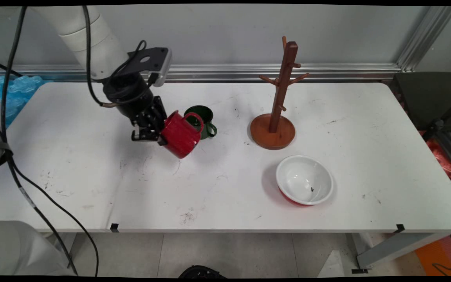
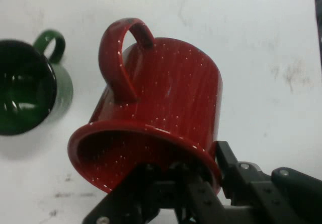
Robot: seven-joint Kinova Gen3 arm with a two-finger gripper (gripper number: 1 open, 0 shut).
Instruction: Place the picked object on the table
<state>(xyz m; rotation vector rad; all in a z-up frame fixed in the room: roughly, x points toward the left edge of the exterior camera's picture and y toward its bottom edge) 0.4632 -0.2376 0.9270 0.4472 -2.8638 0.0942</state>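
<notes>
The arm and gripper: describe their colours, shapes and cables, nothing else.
The arm is white, made of thick rounded tube segments. Its wrist is a black cylinder carrying a black and grey camera bracket. The gripper is black, with a jointed metal linkage and two fingers. Black cables hang from the arm.

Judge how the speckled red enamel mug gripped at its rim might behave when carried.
The speckled red enamel mug looks rigid, probably light. Its glossy wall may slip, since the gripper pinches only the rim. Held tilted, it could swing.

Red white-speckled mug [image 2: 171,103]; dark green mug [image 2: 27,93].
</notes>
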